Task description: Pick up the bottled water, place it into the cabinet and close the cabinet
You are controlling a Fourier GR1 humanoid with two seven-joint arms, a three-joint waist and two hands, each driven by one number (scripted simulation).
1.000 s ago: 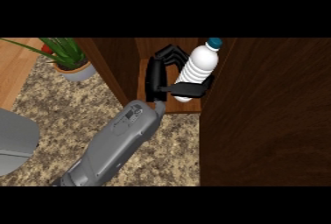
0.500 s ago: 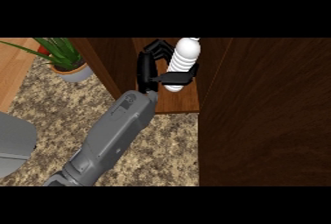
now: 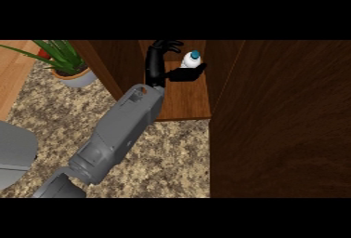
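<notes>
The fingers [image 3: 166, 46] of the one hand [image 3: 159, 62] in view arch up and over toward the bottled water [image 3: 191, 61], while its thumb reaches out beneath them and lies against the bottle's lower side, but the hand is open, its fingers clear of the bottle, letting it go. The rig line puts the robot's right hand at the view's right, yet this arm comes up from the lower left edge, so which hand it is cannot be told from the view alone. The bottle stands inside the open cabinet [image 3: 185, 100], deep on its wooden shelf, toward the back and just right of the hand. Seen from steeply above, it shows mostly its white shoulder and its teal cap, so its long axis runs roughly upright with the cap pointing up toward the viewer, leaning slightly to the upper right. Whether its base touches the shelf is hidden by the thumb. Behind the hand, the grey forearm [image 3: 116, 132] slants down and left from the cabinet's mouth across the speckled stone counter [image 3: 171, 158]. The cabinet door [image 3: 281, 121], dark wood, stands open to the right of the shelf. Left of the cabinet, a potted plant [image 3: 65, 62] sits on the counter, and a grey rounded object [image 3: 14, 151] shows at the left edge.
</notes>
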